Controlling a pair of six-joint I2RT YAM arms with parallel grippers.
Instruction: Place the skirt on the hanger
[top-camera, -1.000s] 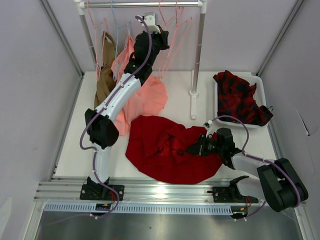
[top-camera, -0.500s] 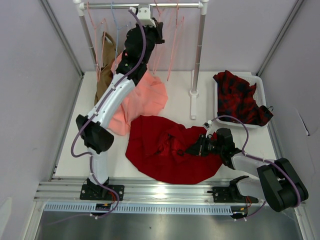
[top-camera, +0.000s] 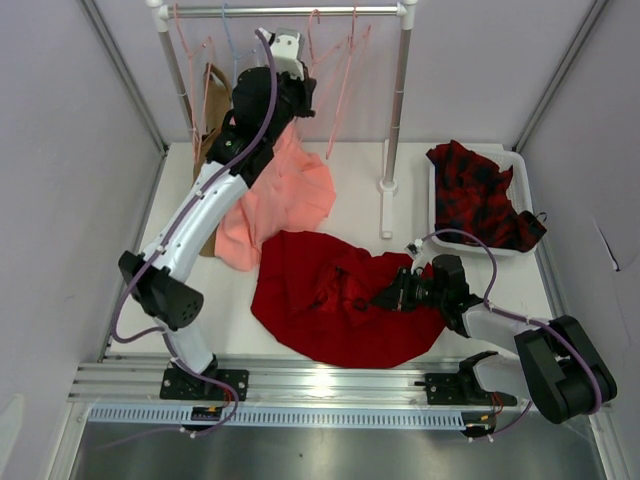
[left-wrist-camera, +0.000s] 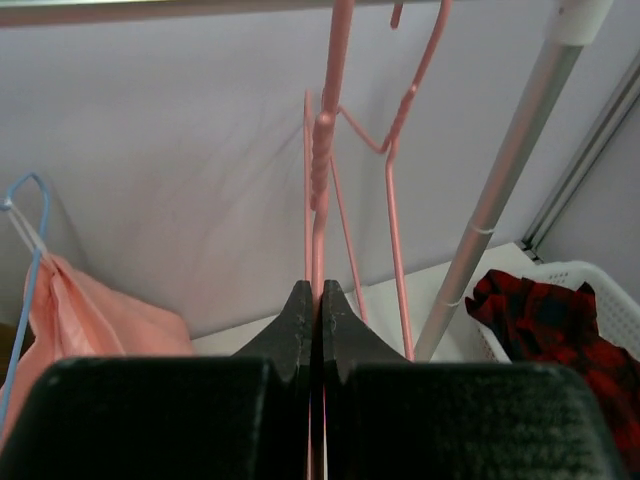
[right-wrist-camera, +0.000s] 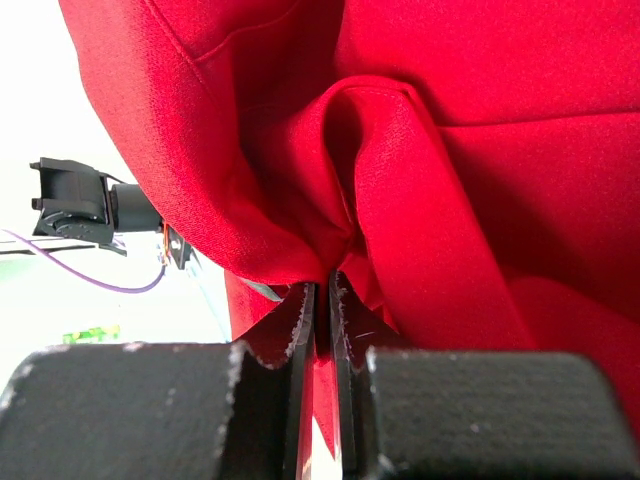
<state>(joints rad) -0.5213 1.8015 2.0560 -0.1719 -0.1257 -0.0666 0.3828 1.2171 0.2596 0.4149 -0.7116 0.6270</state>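
**A:** Why is the left pincer up by the clothes rail?

**B:** It is clamped shut on the wire of the pale-pink hanger, just below the twisted neck. The hanger is off the rail, where others of its kind still hang. I judge the grip is there to carry it down.

**A:** And the right pincer?

**B:** It is low over the worktop, closed narrow on a bunched fold of the deep-red skirt. My guess is that it holds that fold so the hanger can be brought to the cloth.

**A:** So where does the skirt lie relative to each?

**B:** It lies rumpled on the near part of the worktop, between the two arm bases. The right pincer bites it from the skirt's right side. The left pincer is well apart from it, high at the back, beyond the salmon-pink garment.
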